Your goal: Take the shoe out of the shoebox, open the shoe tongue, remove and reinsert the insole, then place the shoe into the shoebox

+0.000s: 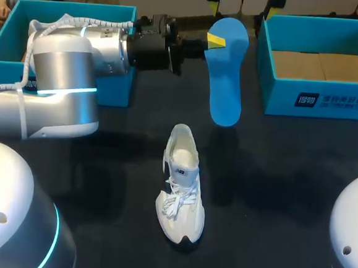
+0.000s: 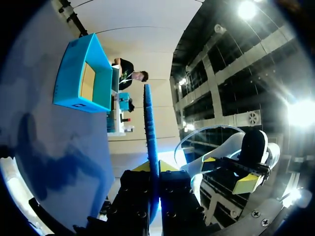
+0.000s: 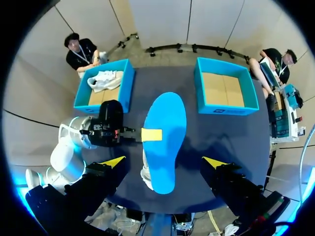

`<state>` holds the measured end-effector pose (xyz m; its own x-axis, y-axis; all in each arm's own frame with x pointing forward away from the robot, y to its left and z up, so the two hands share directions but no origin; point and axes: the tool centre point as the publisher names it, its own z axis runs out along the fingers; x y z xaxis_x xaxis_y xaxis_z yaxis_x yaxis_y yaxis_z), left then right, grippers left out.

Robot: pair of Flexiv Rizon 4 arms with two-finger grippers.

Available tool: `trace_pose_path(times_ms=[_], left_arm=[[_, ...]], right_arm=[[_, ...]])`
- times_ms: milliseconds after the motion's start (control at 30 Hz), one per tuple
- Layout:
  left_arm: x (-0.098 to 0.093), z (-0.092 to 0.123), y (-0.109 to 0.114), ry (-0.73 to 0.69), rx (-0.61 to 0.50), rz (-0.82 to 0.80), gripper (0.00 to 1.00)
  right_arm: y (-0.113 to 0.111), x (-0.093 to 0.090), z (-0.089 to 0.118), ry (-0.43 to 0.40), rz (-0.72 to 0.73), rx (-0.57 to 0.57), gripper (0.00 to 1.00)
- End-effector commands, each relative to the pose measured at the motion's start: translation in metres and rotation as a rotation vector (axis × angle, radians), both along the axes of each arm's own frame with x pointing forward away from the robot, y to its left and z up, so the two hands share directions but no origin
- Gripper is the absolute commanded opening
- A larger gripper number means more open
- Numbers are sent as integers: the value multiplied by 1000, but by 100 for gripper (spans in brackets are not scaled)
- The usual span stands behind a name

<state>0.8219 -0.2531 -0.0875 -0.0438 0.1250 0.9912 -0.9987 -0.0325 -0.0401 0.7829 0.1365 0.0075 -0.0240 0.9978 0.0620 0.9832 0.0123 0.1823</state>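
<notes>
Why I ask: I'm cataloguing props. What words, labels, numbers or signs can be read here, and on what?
right shoebox, front wall: a dark emblem with white characters and a row of dark characters, too blurred to read.
shoe, side: one small dark mark, too small to read.
insole: no print visible.
left shoebox: no print visible on the part that shows.

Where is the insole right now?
Head view: the blue insole is held in the air, clamped in the left arm's jaws, between the left box and right box, beyond the white shoe.
</notes>
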Motion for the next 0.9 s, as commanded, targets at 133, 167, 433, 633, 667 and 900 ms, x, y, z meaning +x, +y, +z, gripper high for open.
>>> trace_pose_path(times_ms=[133,167,433,633,667,900], left_arm=[[-1,0,0,0,0,1,0],[-1,0,0,0,0,1,0],[-1,0,0,0,0,1,0],[-1,0,0,0,0,1,0],[-1,0,0,0,0,1,0],[-1,0,0,0,0,1,0]], right_arm=[[6,4,-6,18,9,-7,100],[6,4,-6,18,9,-7,100],[6,4,-6,18,9,-7,100],[6,4,-6,18,9,-7,100],[6,4,-6,18,9,-7,100],[-9,3,-2,18,0,57,100]])
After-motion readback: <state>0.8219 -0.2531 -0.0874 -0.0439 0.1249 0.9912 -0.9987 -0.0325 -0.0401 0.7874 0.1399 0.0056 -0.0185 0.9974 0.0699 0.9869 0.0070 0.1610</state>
